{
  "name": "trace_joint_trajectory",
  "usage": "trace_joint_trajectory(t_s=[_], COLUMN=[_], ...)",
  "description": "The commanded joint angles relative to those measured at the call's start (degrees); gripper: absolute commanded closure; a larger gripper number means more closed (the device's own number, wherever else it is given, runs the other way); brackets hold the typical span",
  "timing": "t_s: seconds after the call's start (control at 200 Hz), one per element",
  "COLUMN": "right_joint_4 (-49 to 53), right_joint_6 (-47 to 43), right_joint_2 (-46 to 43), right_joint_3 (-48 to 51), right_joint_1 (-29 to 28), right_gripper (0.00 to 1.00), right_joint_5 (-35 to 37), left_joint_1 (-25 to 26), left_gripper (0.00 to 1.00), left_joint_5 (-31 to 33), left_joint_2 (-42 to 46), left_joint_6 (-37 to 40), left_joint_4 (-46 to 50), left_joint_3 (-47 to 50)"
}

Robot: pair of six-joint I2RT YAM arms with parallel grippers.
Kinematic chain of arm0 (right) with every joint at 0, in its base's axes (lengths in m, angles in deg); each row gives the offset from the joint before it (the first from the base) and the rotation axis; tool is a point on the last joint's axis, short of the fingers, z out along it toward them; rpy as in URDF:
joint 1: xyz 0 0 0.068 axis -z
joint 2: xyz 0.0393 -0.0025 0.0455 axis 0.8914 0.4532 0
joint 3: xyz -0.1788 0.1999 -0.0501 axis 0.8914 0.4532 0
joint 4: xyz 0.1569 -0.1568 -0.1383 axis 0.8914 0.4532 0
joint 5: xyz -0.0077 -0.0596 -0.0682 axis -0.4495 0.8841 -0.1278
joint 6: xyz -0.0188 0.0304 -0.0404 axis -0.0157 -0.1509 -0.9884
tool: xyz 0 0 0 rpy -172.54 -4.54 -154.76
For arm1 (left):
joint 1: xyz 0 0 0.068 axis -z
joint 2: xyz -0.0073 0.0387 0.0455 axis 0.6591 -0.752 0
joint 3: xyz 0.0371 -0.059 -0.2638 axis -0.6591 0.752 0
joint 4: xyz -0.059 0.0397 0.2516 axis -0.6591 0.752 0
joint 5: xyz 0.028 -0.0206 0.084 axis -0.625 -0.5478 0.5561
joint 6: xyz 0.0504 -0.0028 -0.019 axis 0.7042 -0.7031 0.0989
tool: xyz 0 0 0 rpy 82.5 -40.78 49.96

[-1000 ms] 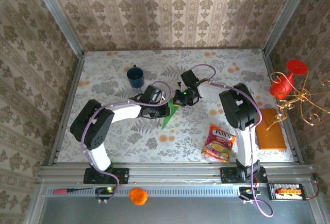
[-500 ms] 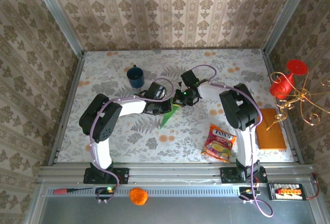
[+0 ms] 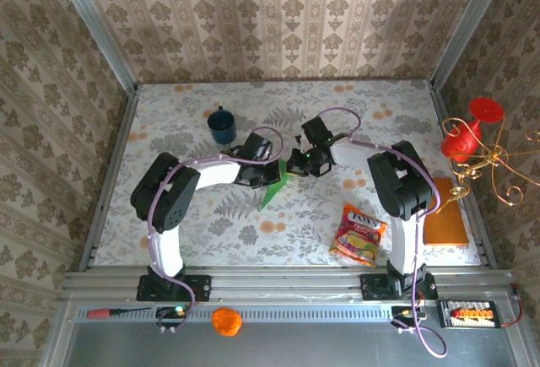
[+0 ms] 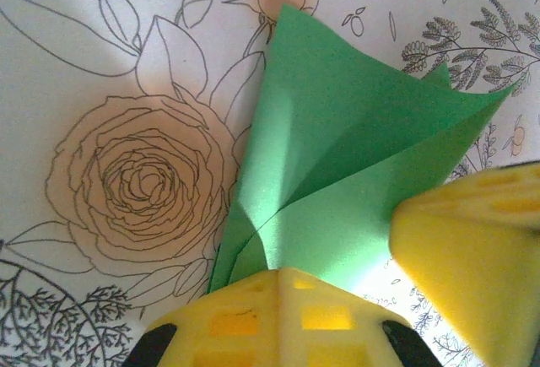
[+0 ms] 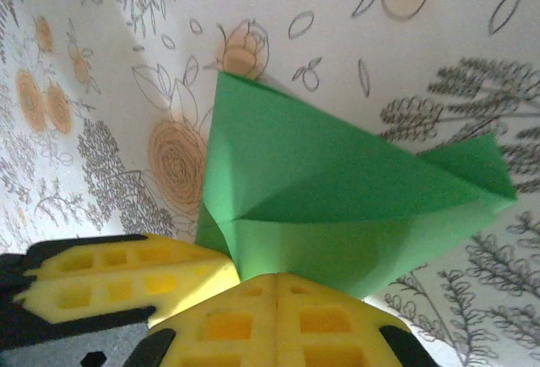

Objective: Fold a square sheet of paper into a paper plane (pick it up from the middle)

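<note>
at the middle of the floral tabletop [image 3: 194, 232], left gripper [image 4: 278, 298] and right gripper [image 5: 277, 301] both clamp tight on the folded bright-green paper sheet [image 3: 270, 193]

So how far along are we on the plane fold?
Done: the green sheet is no longer a flat square. It is creased into a pointed, layered wedge. In hand: the left gripper and right gripper are both shut on one end of it, side by side. Left: the layers gape apart and no slim dart with a central ridge shows, so the closing folds look undone.
</note>
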Motion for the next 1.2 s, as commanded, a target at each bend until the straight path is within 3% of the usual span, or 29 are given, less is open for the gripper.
trace_joint_trajectory(t_s=[0.0, 0.35, 0.765, 1.195], right_joint_4=[-0.2, -0.8, -5.6, 1.2], right_joint_6=[-1.3, -1.3, 3.9, 1.2], right_joint_2=[1.1, 4.0, 6.2, 4.3], right_joint_3=[-0.1, 0.0, -2.5, -7.1], right_joint_1=[-0.7, 0.4, 7.2, 8.9], right_gripper=[0.98, 0.98, 0.97, 0.96], right_joint_5=[-1.9, 0.0, -0.3, 11.8], left_joint_1=[-0.6, -0.8, -0.8, -0.8], left_gripper=[1.00, 1.00, 1.00, 1.00], left_joint_5=[2.6, 2.2, 2.4, 1.7], left_joint_2=[-2.7, -3.3, -6.4, -6.3], left_joint_6=[-0.6, 0.7, 5.7, 6.8], left_joint_4=[5.0, 6.6, 11.0, 10.7], left_joint_3=[0.1, 0.4, 2.0, 0.7])
